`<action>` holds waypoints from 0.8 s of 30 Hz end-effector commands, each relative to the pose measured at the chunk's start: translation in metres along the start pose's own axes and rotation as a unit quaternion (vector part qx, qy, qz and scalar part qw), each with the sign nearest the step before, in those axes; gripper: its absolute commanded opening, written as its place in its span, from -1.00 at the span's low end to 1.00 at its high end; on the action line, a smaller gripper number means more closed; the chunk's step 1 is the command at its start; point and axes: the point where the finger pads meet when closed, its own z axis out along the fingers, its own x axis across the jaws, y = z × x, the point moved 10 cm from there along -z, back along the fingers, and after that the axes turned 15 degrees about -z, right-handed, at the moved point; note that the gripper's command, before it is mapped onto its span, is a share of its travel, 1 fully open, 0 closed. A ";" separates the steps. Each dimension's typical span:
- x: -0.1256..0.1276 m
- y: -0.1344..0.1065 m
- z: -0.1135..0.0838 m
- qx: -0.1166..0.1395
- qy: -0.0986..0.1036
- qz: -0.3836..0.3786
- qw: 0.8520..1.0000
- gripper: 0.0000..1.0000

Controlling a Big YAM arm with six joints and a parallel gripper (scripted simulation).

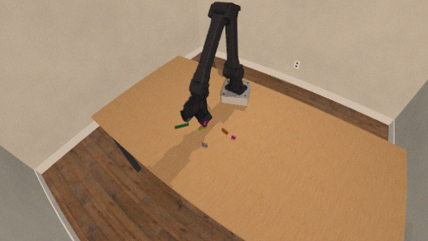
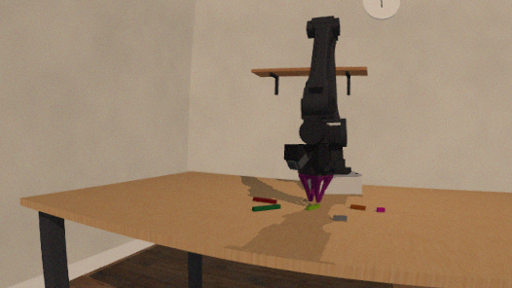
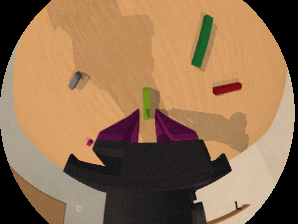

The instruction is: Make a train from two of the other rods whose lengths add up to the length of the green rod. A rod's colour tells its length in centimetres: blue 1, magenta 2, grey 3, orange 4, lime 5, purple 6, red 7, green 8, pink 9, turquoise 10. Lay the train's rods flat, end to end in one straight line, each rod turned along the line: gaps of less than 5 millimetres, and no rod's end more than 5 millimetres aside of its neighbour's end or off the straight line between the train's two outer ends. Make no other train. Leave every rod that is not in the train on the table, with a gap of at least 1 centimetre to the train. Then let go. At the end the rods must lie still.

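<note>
The green rod (image 1: 181,126) (image 2: 266,207) (image 3: 202,40) lies flat on the table, left of my gripper. The lime rod (image 1: 201,128) (image 2: 312,206) (image 3: 147,103) lies flat right under my gripper (image 1: 204,122) (image 2: 315,198) (image 3: 148,125). The purple fingers stand a little apart on either side of its near end, with bare table showing between them and the rod. The grey rod (image 1: 204,145) (image 2: 340,218) (image 3: 77,80) lies apart, nearer the table's front. The orange rod (image 1: 224,130) (image 2: 357,207) and the magenta rod (image 1: 233,138) (image 2: 381,209) (image 3: 89,141) lie to the right.
A red rod (image 2: 264,199) (image 3: 226,88) lies just behind the green rod, at a steep angle to it. The arm's grey base (image 1: 235,94) (image 2: 347,185) stands behind the rods. The table's left edge is some way beyond the green rod.
</note>
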 end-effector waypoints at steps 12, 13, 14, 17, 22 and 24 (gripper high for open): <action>0.002 0.015 -0.006 -0.014 0.004 0.002 1.000 -0.55; 0.002 0.015 -0.006 -0.014 0.004 0.002 1.000 -0.55; 0.002 0.015 -0.006 -0.014 0.004 0.002 1.000 -0.55; 0.002 0.015 -0.006 -0.014 0.004 0.002 1.000 -0.55; 0.002 0.015 -0.006 -0.014 0.004 0.002 1.000 -0.55; 0.002 0.015 -0.006 -0.014 0.004 0.002 1.000 -0.55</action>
